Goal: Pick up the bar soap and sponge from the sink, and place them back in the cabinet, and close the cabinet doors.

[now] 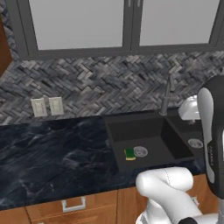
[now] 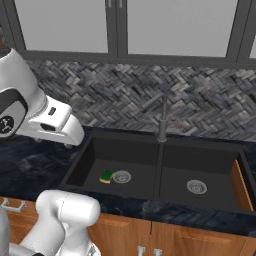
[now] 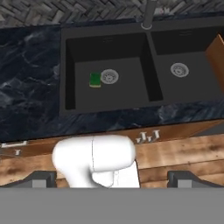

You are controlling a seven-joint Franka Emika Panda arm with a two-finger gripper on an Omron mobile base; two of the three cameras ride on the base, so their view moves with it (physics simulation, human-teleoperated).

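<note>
The sponge [image 1: 129, 154] [image 2: 106, 176] [image 3: 95, 80], green over yellow, lies flat on the floor of the left basin of the black sink [image 1: 131, 127] [image 2: 120, 150] [image 3: 109, 48], touching or nearly touching the round silver drain. The bar soap is out of view. My gripper [image 3: 111, 178] hangs high above the counter's front edge, well away from the sponge, open, with nothing between its far-apart fingertips. A sliver of brown wood [image 1: 3, 48] at the upper left edge may belong to the cabinet; I cannot tell whether it is a cabinet door.
A dark grey faucet [image 1: 166, 98] [image 2: 162, 120] rises behind the basin divider. Grey-framed frosted-glass cabinets [image 1: 78, 22] hang above the sink. Black marble counter [image 1: 52, 153] stretches left, with two wall outlets [image 1: 47, 106]. A brown wood panel [image 2: 241, 185] stands at the sink's right edge. Drawers [image 1: 73, 204] sit below.
</note>
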